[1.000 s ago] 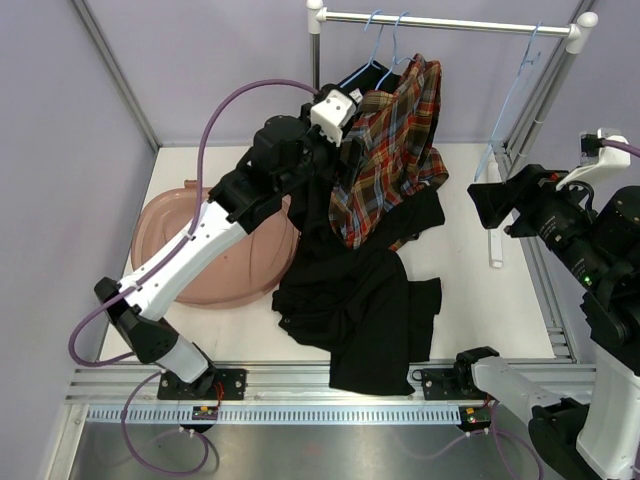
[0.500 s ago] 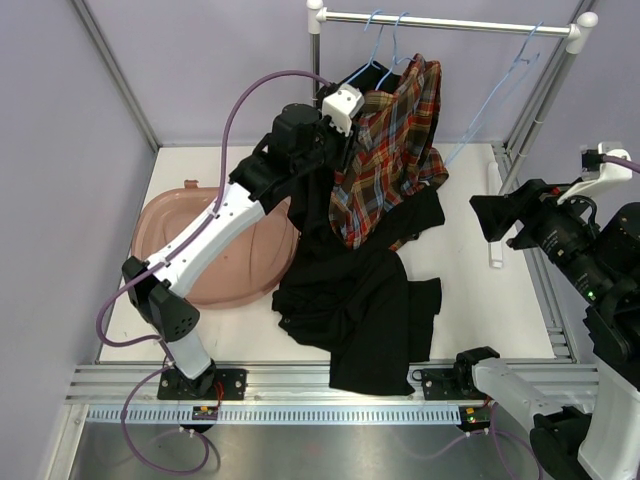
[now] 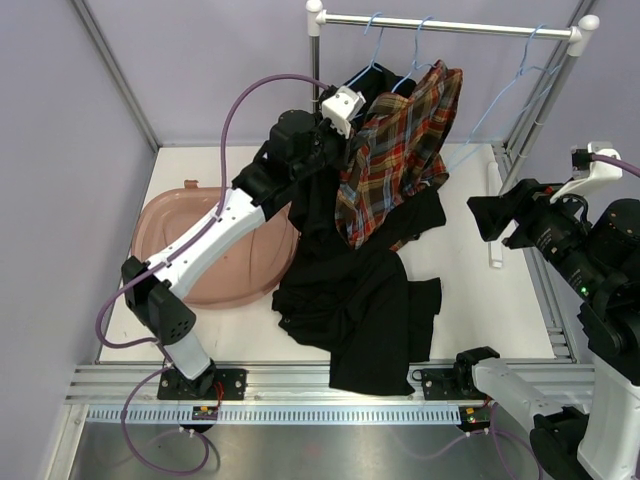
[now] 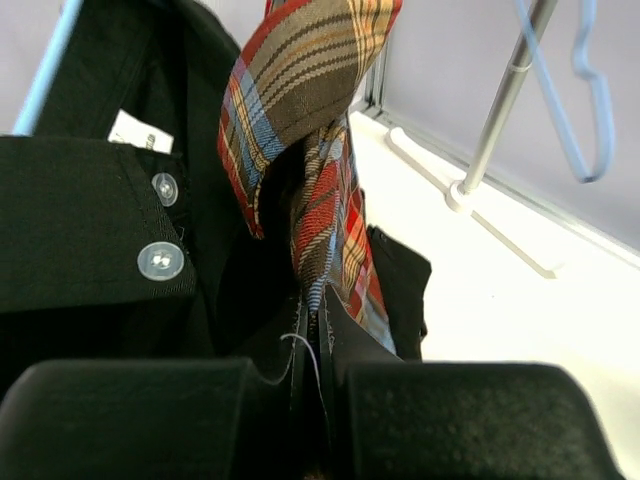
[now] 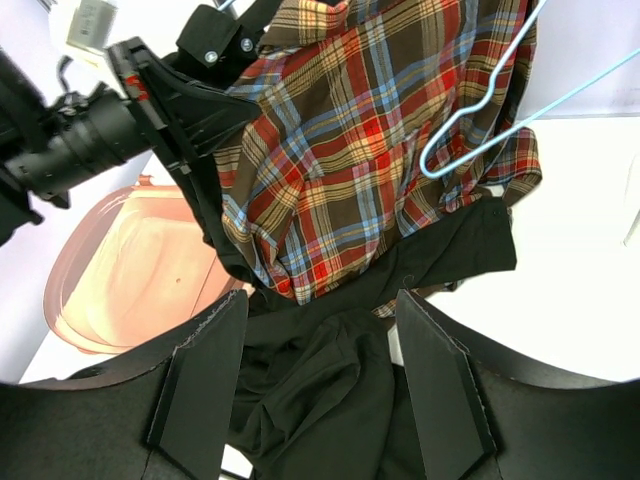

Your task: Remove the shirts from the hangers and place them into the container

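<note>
1. The plaid shirt hangs from the rail. The left fingers, pressed together, pinch one edge of it.
2. A black shirt sprawls on the table, its left edge just beside the container.
3. The right fingers are spread over bare table at the right, well apart from the cloth.

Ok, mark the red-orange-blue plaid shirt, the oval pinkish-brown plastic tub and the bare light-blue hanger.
plaid shirt (image 3: 395,160): top view, front panel.
tub (image 3: 160,225): top view, bare left part.
bare hanger (image 4: 590,176): left wrist view, rounded end bend.
</note>
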